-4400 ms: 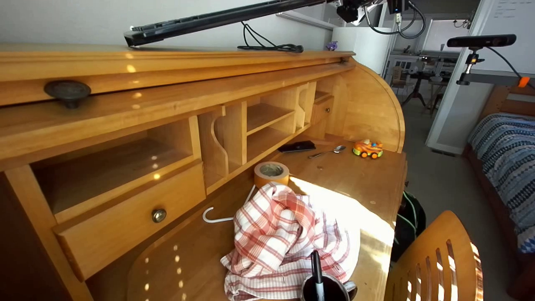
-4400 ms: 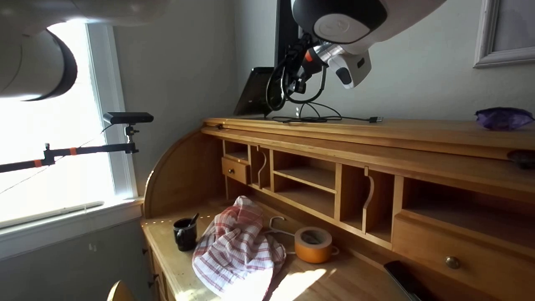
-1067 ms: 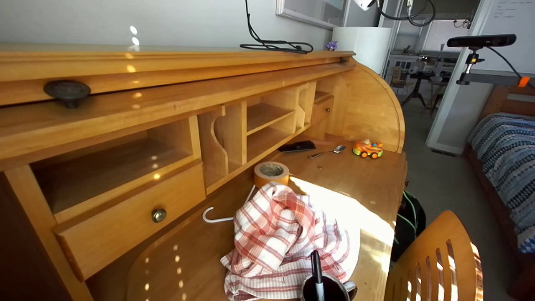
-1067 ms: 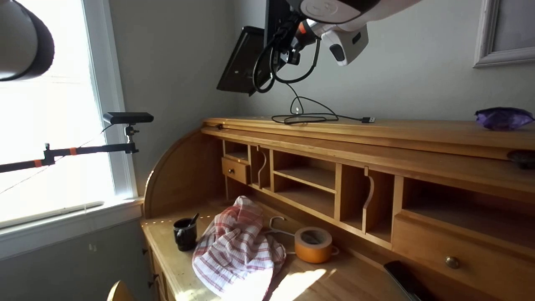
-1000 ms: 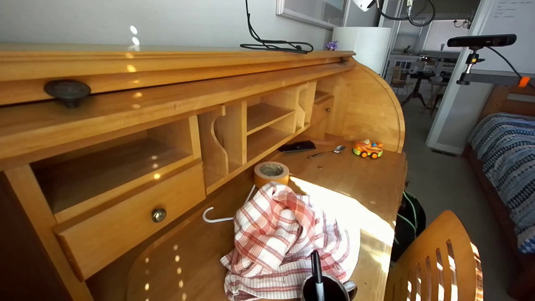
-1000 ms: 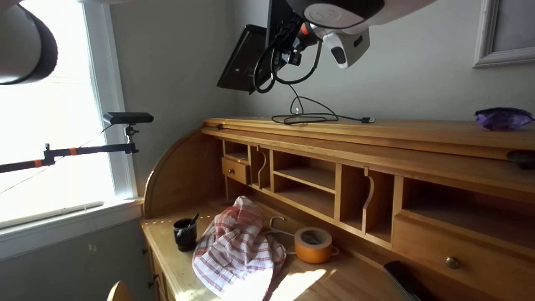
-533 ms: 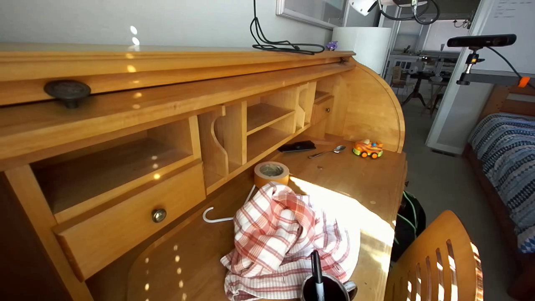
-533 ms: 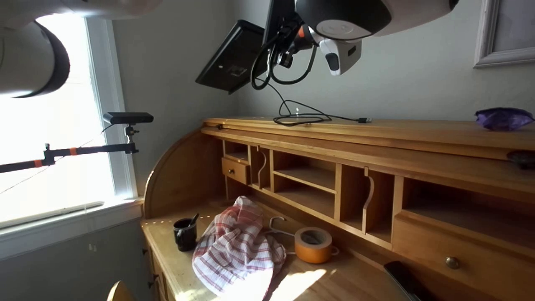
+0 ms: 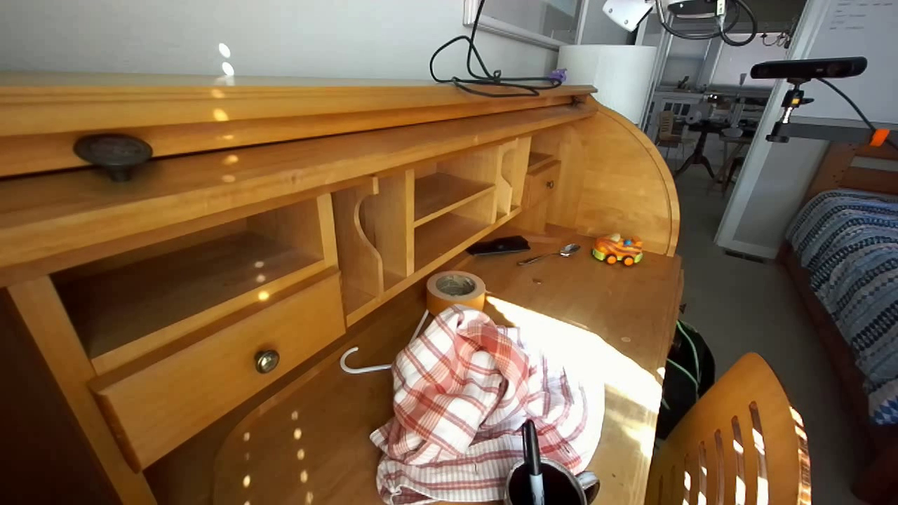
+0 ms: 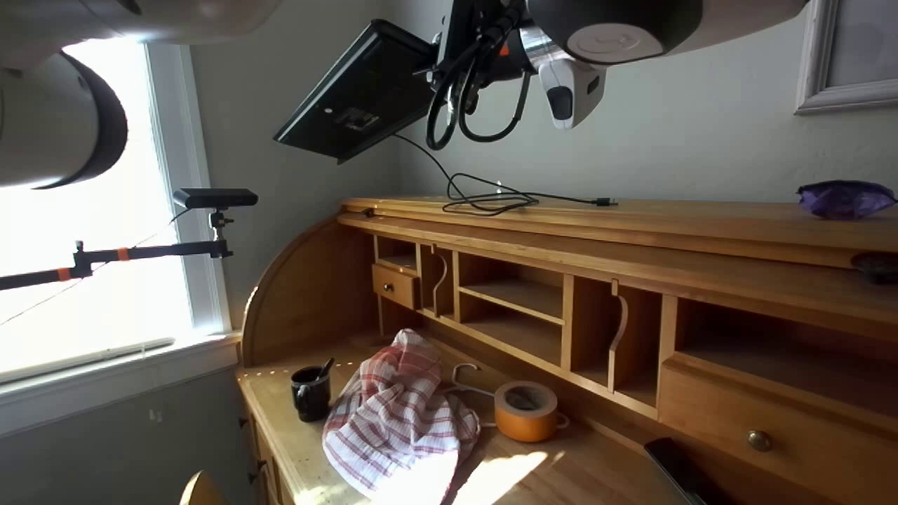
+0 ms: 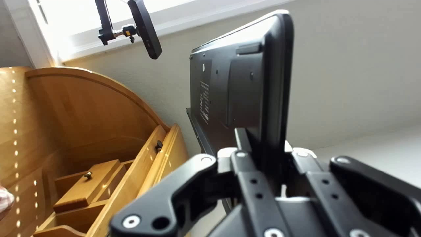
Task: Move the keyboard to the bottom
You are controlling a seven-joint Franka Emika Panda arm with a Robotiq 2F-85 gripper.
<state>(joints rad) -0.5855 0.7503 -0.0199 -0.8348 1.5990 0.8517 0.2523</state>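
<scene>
The black keyboard [image 10: 365, 91] hangs tilted in the air above the desk's narrow top shelf in an exterior view. Its underside with a label faces the wrist view [image 11: 230, 89]. My gripper [image 11: 264, 144] is shut on one end of the keyboard, with a finger on each face. The keyboard's thin black cable [image 10: 484, 200] trails down and lies coiled on the top shelf, also in an exterior view [image 9: 491, 88]. There the keyboard and gripper fingers are out of view. The honey-coloured writing surface [image 9: 561, 287] lies well below, also in an exterior view [image 10: 582, 470].
On the writing surface are a checkered cloth [image 9: 463, 393], black mug [image 10: 311, 393], tape roll [image 10: 526, 410], white hanger [image 9: 365, 361], phone [image 9: 498, 245], spoon [image 9: 551, 254] and toy car [image 9: 617, 249]. A bracketed camera [image 10: 215, 198] stands by the window. A chair [image 9: 736, 435] stands in front.
The keyboard has risen from near the top shelf. In the last second it swings outward, showing more of its underside. Its cable drags along the shelf. The grip stays on it.
</scene>
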